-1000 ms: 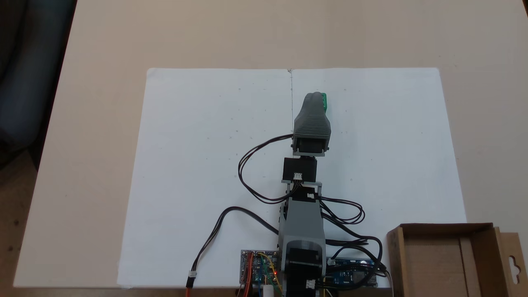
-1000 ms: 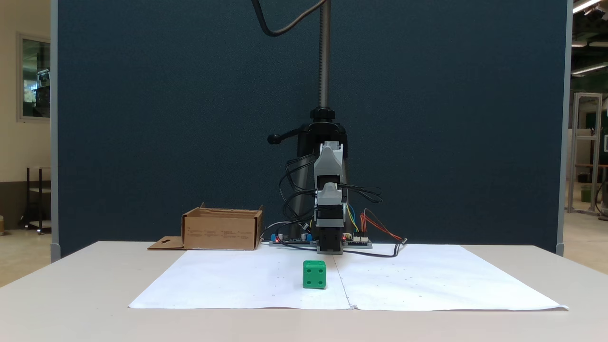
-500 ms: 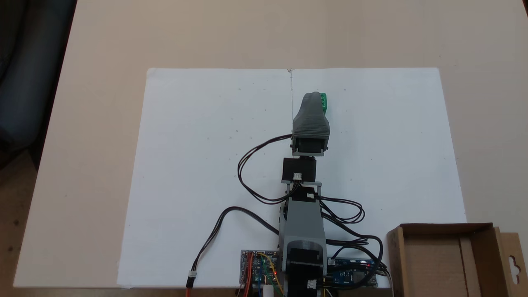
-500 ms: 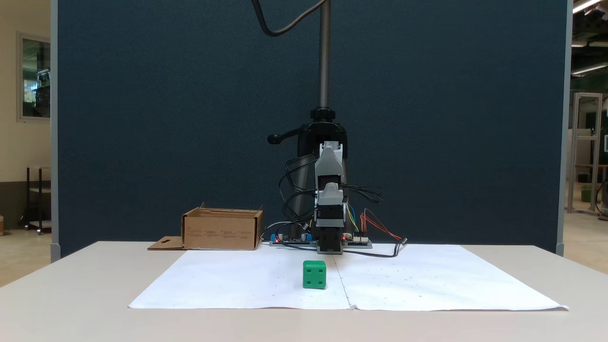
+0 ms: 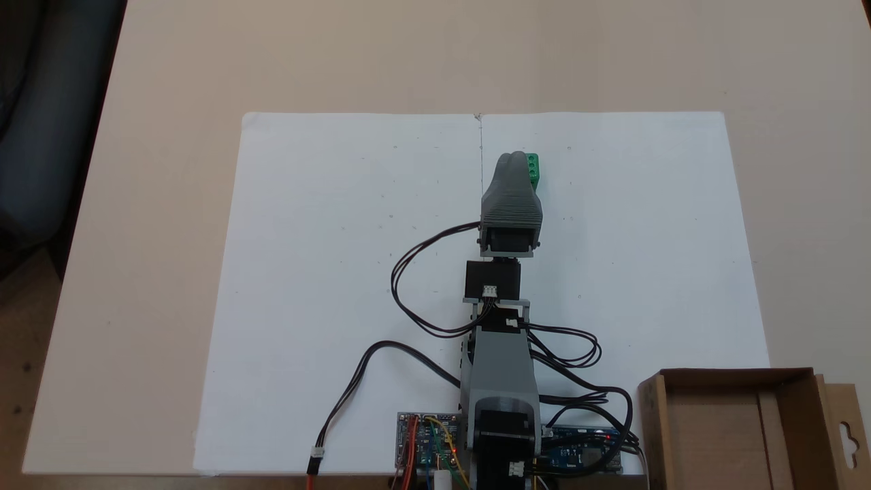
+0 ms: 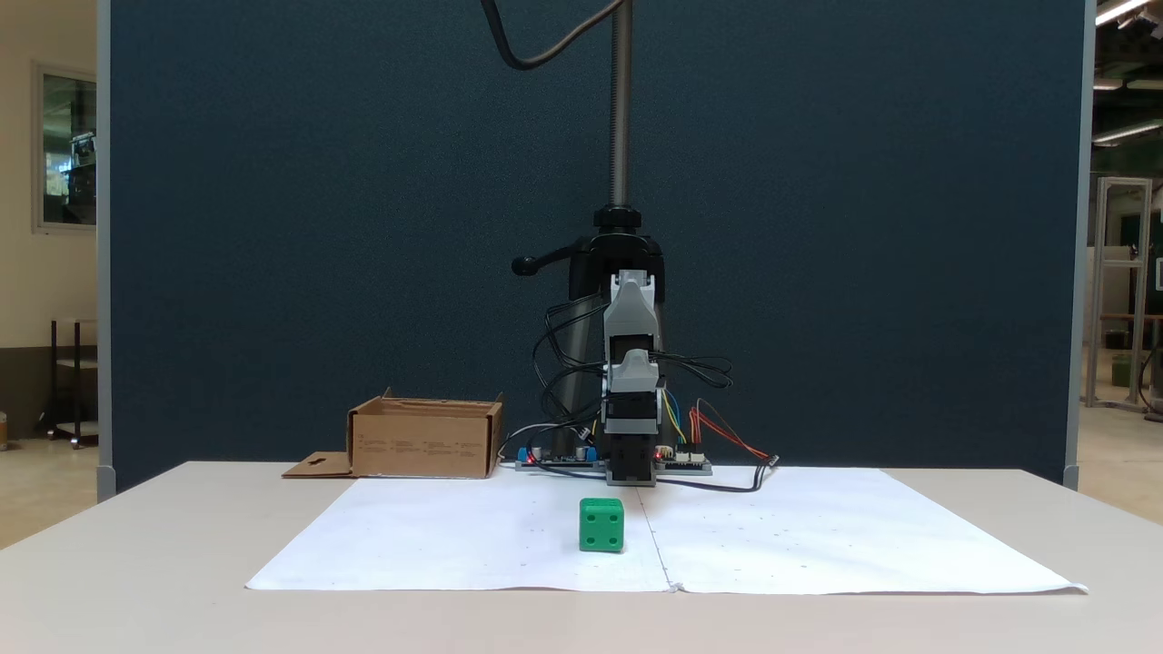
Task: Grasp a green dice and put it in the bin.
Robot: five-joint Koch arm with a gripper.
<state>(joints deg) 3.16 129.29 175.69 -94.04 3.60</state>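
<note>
The claw (image 5: 515, 163) hangs above the white paper (image 5: 326, 272), its jaws stacked from above, so its opening cannot be told. The green dice (image 6: 601, 525) sits squarely on the paper just under and right of the claw tip in the top-down fixed view, a four-pip face towards the front camera; a cube has no long axis. The bin (image 5: 731, 429) stands far back beside the arm's base.

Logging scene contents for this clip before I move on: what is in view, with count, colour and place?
dice: one, green, on the paper near its centre seam, partly under the hand in the top view.
bin: one, brown cardboard, beside the arm base; nothing seen inside.
paper: white sheets, on the table.
table: one, beige.
boards: two, at the arm base.
cables: black, looping from the arm.
arm: one, grey and black.
hand: one, grey, above the dice; jaw state hidden.
</note>
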